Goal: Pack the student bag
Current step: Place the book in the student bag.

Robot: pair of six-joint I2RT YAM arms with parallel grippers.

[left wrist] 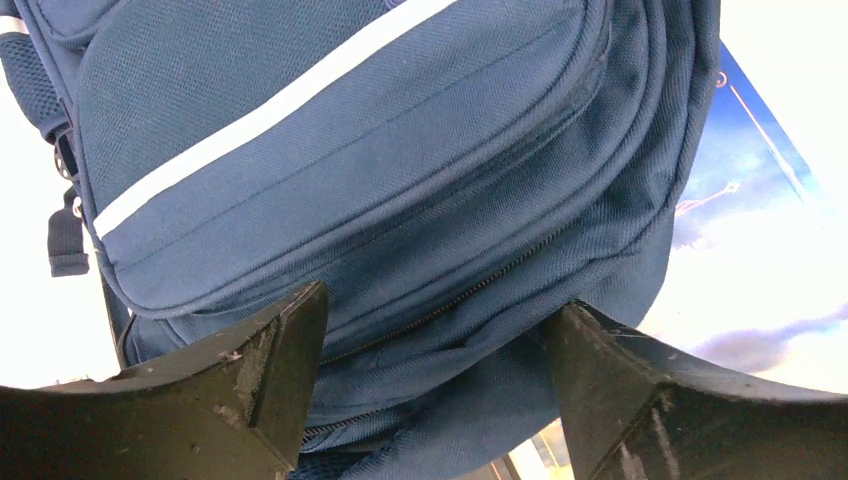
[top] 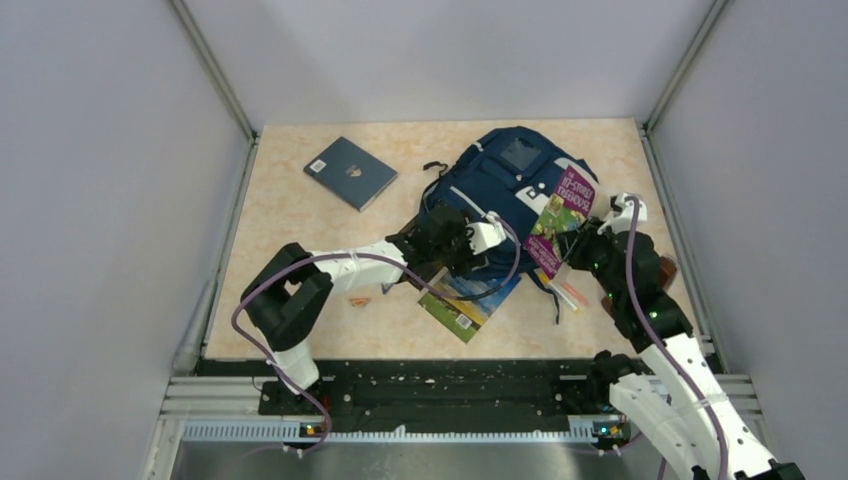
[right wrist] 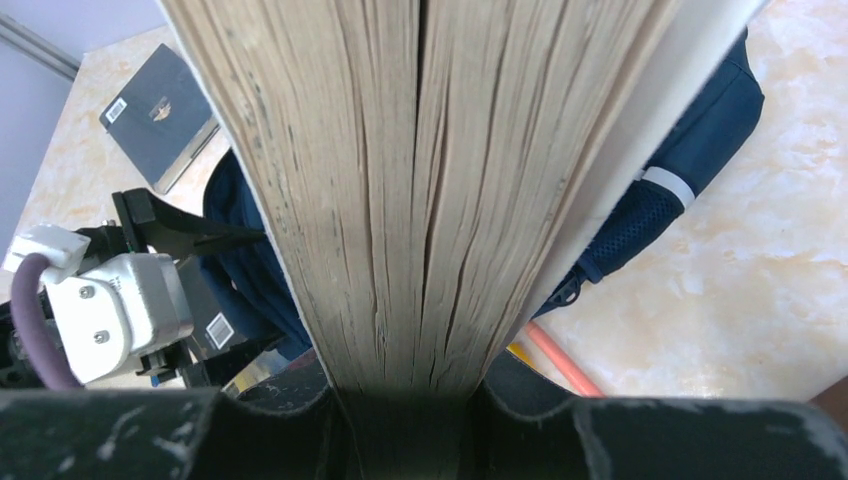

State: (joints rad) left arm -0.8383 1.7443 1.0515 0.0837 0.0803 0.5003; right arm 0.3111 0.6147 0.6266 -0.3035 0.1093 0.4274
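Noted dark blue book [top: 350, 172] flat on surface [top: 280, 220], back left, well apart from the rest. Found left gripper [left wrist: 435, 300] spread wide, straddling near edge of student bag [top: 500, 170], lying mid-surface. Saw picture book [top: 462, 305] poking out beneath bag. Found right gripper [right wrist: 405, 385] pinching purple book [top: 565, 205] over bag's right side.

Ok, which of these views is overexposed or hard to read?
Left wrist: the table around the student bag is blown out to white, though the bag's fabric is sharp. Right wrist: the book fills most of the frame with its page edges, the fingers under them nearly black. Top external: evenly lit, soft shadows only.
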